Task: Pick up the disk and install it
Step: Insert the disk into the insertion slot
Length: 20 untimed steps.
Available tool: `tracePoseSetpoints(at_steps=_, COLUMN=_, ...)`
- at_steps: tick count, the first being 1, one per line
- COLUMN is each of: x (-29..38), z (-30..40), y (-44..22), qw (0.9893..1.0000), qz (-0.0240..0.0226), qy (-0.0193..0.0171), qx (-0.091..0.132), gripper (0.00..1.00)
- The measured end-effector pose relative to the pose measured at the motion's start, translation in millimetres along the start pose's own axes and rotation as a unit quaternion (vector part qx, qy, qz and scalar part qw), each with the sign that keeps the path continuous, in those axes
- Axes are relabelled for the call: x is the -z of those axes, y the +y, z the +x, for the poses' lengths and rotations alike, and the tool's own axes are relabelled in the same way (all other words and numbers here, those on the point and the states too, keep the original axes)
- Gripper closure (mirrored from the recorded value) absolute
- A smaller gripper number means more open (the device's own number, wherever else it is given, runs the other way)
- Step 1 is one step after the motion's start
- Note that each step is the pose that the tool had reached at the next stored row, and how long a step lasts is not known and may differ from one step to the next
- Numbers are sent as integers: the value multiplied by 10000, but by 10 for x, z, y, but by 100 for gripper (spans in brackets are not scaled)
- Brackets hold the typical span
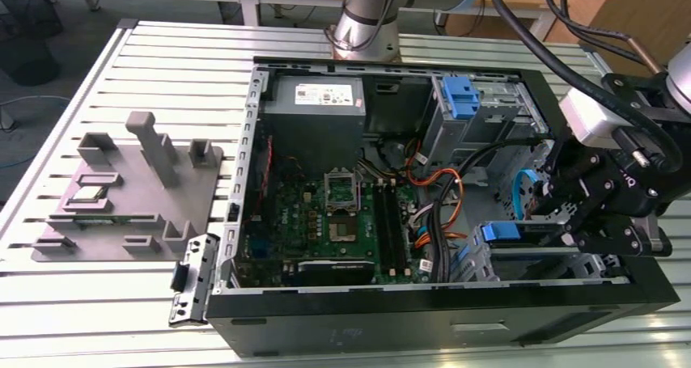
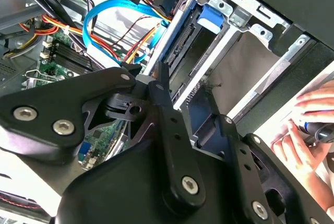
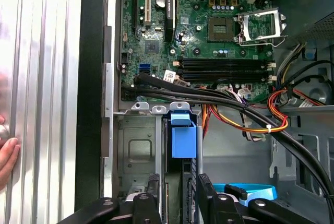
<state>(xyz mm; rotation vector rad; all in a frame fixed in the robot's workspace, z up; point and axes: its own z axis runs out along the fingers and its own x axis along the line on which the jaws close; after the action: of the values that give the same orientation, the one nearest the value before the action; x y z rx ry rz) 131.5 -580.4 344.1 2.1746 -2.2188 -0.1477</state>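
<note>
The disk (image 3: pixel 183 138) stands on edge in the drive cage (image 3: pixel 136 151) at the front corner of the open computer case (image 1: pixel 432 319). Its bright blue carrier tab (image 2: pixel 213 16) points toward the motherboard. In the exterior view that tab (image 1: pixel 502 232) shows at the case's right. My black gripper (image 1: pixel 561 226) reaches into the cage from the exterior view's right. In both wrist views the gripper (image 3: pixel 180 195) (image 2: pixel 193 104) has one finger on each side of the disk's rear end and is not yet shut on it.
A cable bundle (image 3: pixel 235 106) and a blue data cable (image 2: pixel 99 25) run close by the cage. A lone blue bracket (image 1: pixel 459 97) and the power supply (image 1: pixel 315 97) sit at the case's far side. A grey fixture (image 1: pixel 129 190) stands at the exterior view's left. A person's hand (image 2: pixel 308 125) rests beside the case.
</note>
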Motion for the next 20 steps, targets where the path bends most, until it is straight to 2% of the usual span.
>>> tracePoseSetpoints(at_steps=7, x=0, z=0, y=0, qw=10000, qz=0, qy=0, qx=0, gripper=59)
tracePoseSetpoints(at_steps=10, x=0, z=0, y=0, qw=10000, qz=0, qy=1, qx=0, gripper=77)
tracePoseSetpoints(at_steps=12, x=0, z=0, y=0, qw=10000, qz=0, qy=1, qx=0, gripper=77)
tracePoseSetpoints(at_steps=14, x=0, z=0, y=0, qw=10000, qz=0, qy=2, qx=0, gripper=89)
tracePoseSetpoints(at_steps=20, x=0, z=0, y=0, qw=10000, qz=0, qy=3, qx=0, gripper=90)
